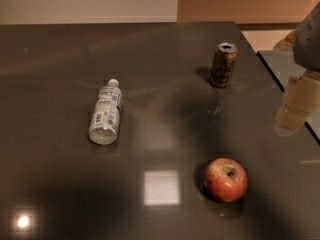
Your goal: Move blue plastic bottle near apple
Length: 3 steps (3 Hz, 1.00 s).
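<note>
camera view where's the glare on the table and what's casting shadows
Camera view: square glare on the table just left of the apple, a small bright spot bottom left; soft shadows left of the can and apple; the claw hangs at the right edge.

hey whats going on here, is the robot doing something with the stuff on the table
Nothing is being handled yet. The robot's pincer hangs over the right edge of the dark table, clear of everything on it. The blue plastic bottle lies on its side at the left, well apart from the apple at the lower right. A brown soda can stands upright behind the apple.
</note>
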{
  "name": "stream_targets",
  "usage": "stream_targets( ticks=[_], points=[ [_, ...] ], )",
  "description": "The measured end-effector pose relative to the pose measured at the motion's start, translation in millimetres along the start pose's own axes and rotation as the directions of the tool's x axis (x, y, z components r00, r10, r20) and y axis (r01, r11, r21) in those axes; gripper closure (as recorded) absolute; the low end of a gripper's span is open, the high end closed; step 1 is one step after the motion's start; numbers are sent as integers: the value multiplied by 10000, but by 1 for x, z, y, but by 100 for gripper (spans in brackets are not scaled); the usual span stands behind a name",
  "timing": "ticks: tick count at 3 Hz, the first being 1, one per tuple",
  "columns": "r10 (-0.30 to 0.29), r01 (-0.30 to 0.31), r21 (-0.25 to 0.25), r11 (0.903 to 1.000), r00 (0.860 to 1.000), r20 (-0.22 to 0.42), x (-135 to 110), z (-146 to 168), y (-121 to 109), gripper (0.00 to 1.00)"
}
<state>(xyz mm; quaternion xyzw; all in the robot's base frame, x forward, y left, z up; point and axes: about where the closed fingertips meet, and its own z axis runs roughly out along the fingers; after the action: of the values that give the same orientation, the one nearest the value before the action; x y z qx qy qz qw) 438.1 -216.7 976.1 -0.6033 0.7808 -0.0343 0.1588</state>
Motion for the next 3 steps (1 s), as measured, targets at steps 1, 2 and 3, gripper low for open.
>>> stream_targets(
  ticks=[1,2,3],
  points=[
    [0,0,2,10000,10000,1,0,0,0,0],
    [-679,684,-293,9972,9975,173,-15,4,-4,0],
    [-2197,2240,-857,9708,9739,570,-50,18,-8,0]
  ],
)
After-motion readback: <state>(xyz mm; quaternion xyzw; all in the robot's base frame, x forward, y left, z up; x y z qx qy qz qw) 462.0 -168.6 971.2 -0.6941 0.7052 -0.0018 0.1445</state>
